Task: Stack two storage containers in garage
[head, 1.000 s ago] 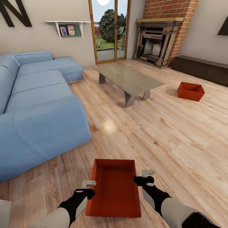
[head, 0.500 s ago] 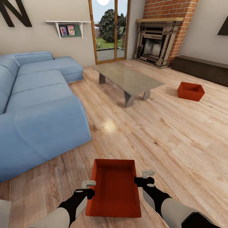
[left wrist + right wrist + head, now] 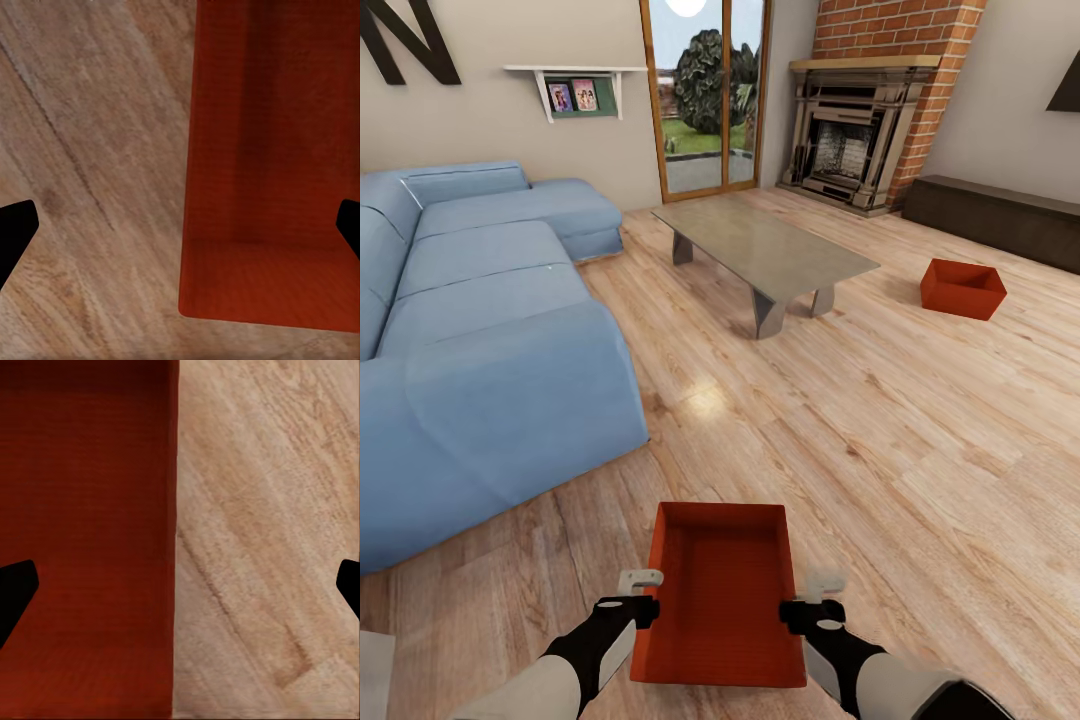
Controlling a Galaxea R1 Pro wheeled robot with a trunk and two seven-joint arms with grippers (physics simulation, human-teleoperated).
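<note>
- We're sitting in the living room: blue sectional sofa on our left, grey low table ahead, brick fireplace beyond it.
- Near storage container is resting on the wood plank floor between our arms; second storage container is lying well apart, past the table on the right.
- Change over the last second: right gripper is pulling back and inward, now closing on the near bin's right wall. Left gripper is holding position at the left wall.
- We're reading that as lining up a two-handed pickup; nothing lifted yet, judging by the bin flat on the planks.
- Both sets of fingers are spread wide, each straddling a wall in the wrist views, gripping nothing.
- Writing: a large dark wall letter, cropped, possibly "N". No brands legible.
</note>
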